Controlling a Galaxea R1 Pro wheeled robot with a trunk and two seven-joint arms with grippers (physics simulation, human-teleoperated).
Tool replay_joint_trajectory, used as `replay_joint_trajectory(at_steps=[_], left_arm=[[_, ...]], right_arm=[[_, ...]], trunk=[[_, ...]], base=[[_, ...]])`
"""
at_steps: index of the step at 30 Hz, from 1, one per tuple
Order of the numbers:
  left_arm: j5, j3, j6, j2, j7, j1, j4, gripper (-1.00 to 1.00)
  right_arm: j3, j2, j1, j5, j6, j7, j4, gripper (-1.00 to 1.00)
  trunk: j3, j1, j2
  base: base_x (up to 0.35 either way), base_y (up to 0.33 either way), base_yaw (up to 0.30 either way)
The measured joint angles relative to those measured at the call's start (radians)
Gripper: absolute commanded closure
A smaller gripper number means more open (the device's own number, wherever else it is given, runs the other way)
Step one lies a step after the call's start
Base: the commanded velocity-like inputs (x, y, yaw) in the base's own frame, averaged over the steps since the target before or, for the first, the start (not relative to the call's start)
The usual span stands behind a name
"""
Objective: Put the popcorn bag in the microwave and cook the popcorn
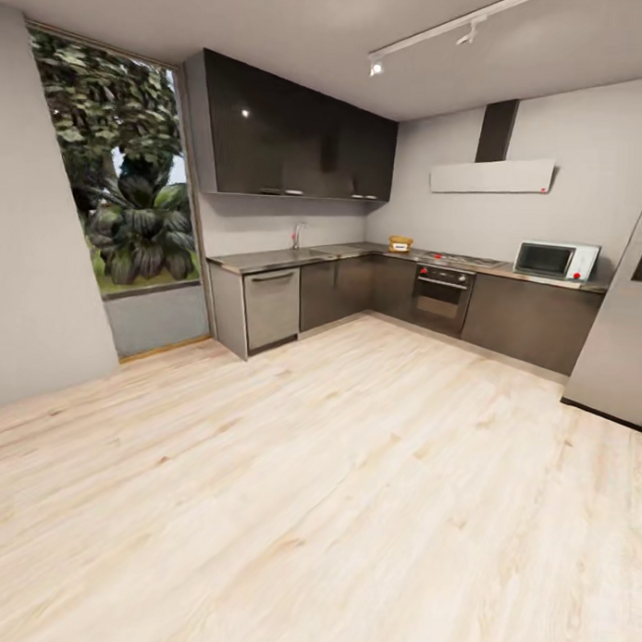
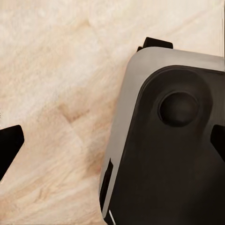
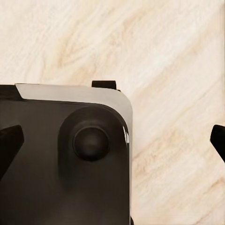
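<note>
The kitchen (image 1: pixel 380 230) is seen from across a wide stretch of pale wooden floor (image 1: pixel 287 505), with the robot well apart from the cabinets. An L-shaped countertop (image 1: pixel 268 259) is run along the far walls, grey and reflective, over dark brown cabinet fronts. The popcorn bag (image 1: pixel 400 243) (small, tan, with a white label) is stood on the countertop near the far corner, just left of the steel gas hob (image 1: pixel 457 261). Below the hob a black-and-steel oven (image 1: pixel 441 297) is set into the cabinets. The microwave (image 1: pixel 556 260) is placed further right on the same countertop, well apart from the bag, with its dark glass door shut. A white slanted hood (image 1: pixel 493 175) is mounted on the wall above the hob, and dark glossy wall cabinets (image 1: pixel 295 135) are hung to the far left of it. A tall window (image 1: pixel 123 166) with foliage behind it is seen at the left, and a grey appliance edge (image 1: pixel 626 341) at the right.

In the left wrist view, the left gripper (image 2: pixel 115 140) is pointed down at the floor and at the robot's grey-and-black base (image 2: pixel 173 154); its fingertips (image 2: pixel 9 145) are held wide apart with nothing between them. In the right wrist view, the right gripper (image 3: pixel 115 140) is likewise spread wide over the base (image 3: pixel 65 159) and floor, holding nothing.
</note>
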Motion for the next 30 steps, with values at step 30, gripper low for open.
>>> replay_joint_trajectory(at_steps=[30], left_arm=[[0.000,-0.001,0.000,0.000,0.000,-0.001,0.000,-1.00]], right_arm=[[0.000,0.000,0.000,0.001,0.000,0.000,0.000,-1.00]], trunk=[[0.000,0.000,0.000]], base=[[0.345,0.000,-0.272]])
